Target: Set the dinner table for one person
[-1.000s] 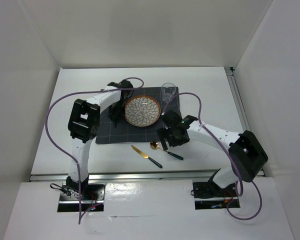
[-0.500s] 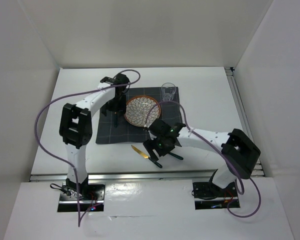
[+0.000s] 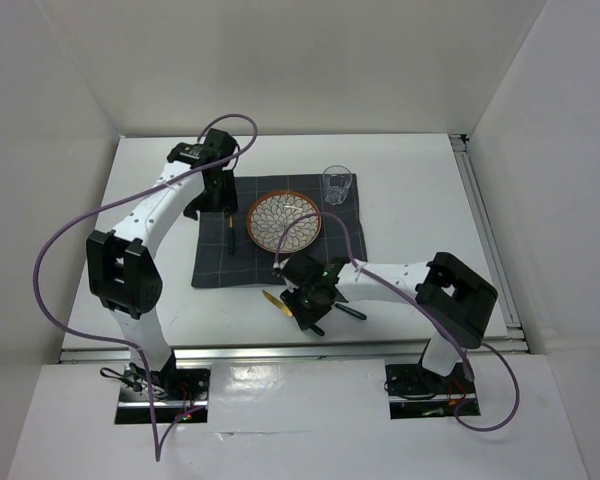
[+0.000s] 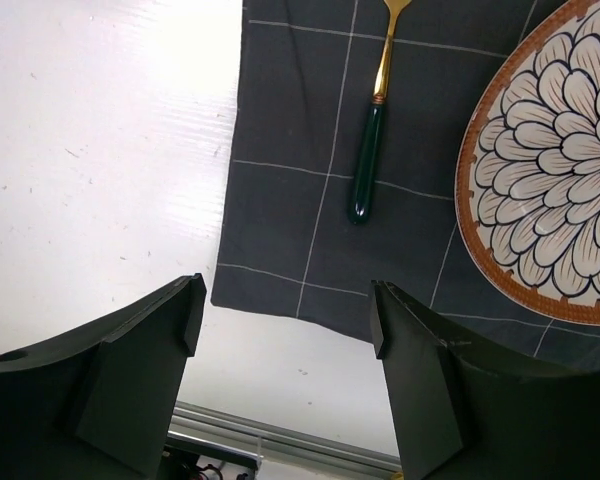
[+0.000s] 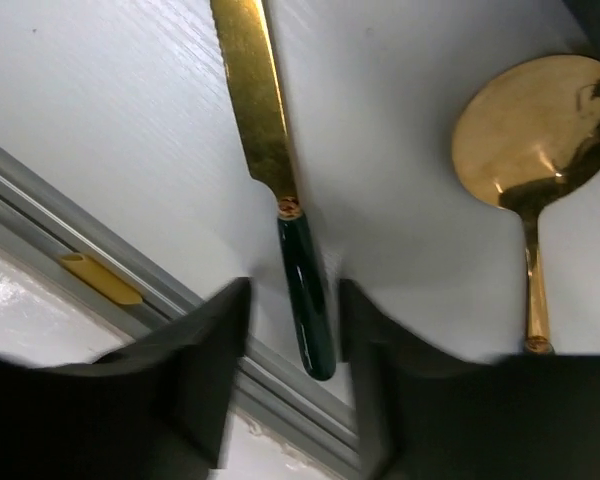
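Note:
On the white dinner table [image 3: 420, 170] lies a dark checked placemat [image 3: 210, 265] with a flower-patterned plate [image 3: 283, 220], a clear glass [image 3: 337, 185] at its far right corner, and a green-handled gold fork [image 3: 230, 237] left of the plate. My left gripper [image 3: 215, 187] hangs open and empty above the mat's far left; its wrist view shows the fork [image 4: 365, 170], the plate [image 4: 550, 170] and the mat [image 4: 310, 230]. My right gripper [image 3: 303, 303] is closing, its fingers [image 5: 180, 380] on either side of the knife's green handle [image 5: 305, 300]. The gold spoon [image 5: 530, 130] lies beside the knife.
The knife's gold blade [image 3: 273, 299] and the spoon's green handle [image 3: 352, 313] stick out from under my right gripper, on bare table in front of the mat. The silver front rail [image 5: 80, 230] runs just in front of the knife handle. White walls enclose the table.
My left gripper has drawn back from the fork toward the far left, leaving it on the mat. My right gripper has moved left from the spoon to the knife handle.

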You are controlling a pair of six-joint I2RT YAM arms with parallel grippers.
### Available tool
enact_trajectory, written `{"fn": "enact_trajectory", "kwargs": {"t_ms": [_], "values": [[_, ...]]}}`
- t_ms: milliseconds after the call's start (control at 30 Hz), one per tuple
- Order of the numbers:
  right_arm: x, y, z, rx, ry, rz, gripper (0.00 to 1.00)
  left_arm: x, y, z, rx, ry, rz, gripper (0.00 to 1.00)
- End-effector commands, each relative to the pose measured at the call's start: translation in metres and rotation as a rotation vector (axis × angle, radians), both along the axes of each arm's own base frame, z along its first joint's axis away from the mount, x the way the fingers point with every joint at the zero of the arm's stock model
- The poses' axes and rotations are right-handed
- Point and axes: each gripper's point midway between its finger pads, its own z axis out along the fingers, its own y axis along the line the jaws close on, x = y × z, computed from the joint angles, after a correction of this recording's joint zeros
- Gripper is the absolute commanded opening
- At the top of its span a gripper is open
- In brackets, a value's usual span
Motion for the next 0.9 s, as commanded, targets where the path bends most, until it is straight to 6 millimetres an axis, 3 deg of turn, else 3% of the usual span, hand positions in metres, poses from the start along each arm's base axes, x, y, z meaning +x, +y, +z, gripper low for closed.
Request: {"fn": "enact_trajectory", "kwargs": {"t_ms": [0,67,100,233,333,467,600,733,867], "values": [[0.001,0.001,-0.010,-0.020,-0.015,-0.005,0.44,-0.005,0.005,0.018,-0.035,-0.039,0.033,0.84],[0.001,0.005,-0.003,-0.017,-0.028,0.001,0.35,-0.006,0.005,0.021,-0.038,-0.048,0.033,0.84],[0.000,0.001,-0.003,-0.030,-0.021,0.001,0.26,-0.006,0.005,0.021,-0.042,-0.050,0.041,0.84],[0.000,0.008,0.032,-0.003,-0.064,0.032,0.10,-0.006,0.007,0.025,-0.053,-0.057,0.047,0.83],[0.007,0.008,0.064,0.018,-0.120,0.039,0.05,-0.005,0.006,0.031,-0.059,-0.076,0.047,0.83],[0.019,-0.017,0.095,-0.028,-0.210,-0.024,0.01,-0.004,0.006,0.037,-0.081,-0.089,0.049,0.83],[0.059,-0.040,0.116,-0.010,-0.279,-0.234,0.00,-0.004,0.005,0.044,-0.115,-0.111,0.047,0.83],[0.113,-0.074,0.114,0.011,-0.259,-0.538,0.00,-0.006,0.010,0.045,-0.114,-0.111,0.058,0.83],[0.161,-0.079,0.102,0.059,-0.257,-0.662,0.00,-0.009,0.014,0.039,-0.110,-0.100,0.068,0.83]]}}
